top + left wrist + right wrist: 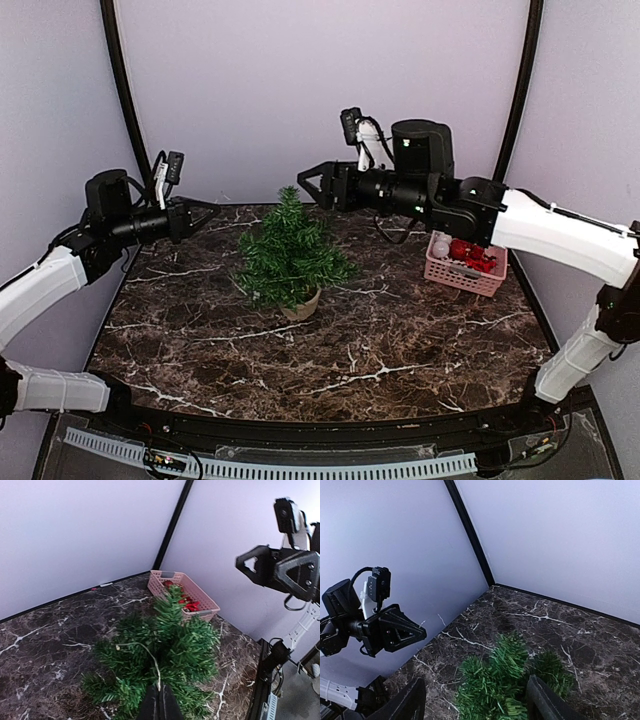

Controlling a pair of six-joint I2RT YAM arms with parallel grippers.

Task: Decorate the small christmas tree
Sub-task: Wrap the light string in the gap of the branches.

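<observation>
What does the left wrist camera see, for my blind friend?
A small christmas tree stands on a dark marble table, the shut left gripper close before it, a thin pale cord across its branches. Behind sits a pink basket with red ornaments; the right gripper hangs open, upper right.

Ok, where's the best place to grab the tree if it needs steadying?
Probably the tan base, coming in low from the near side with the jaws level. It looks like the only firm, bare part of the tree. The bushy branches overhang it and would likely just bend in a grip.
</observation>
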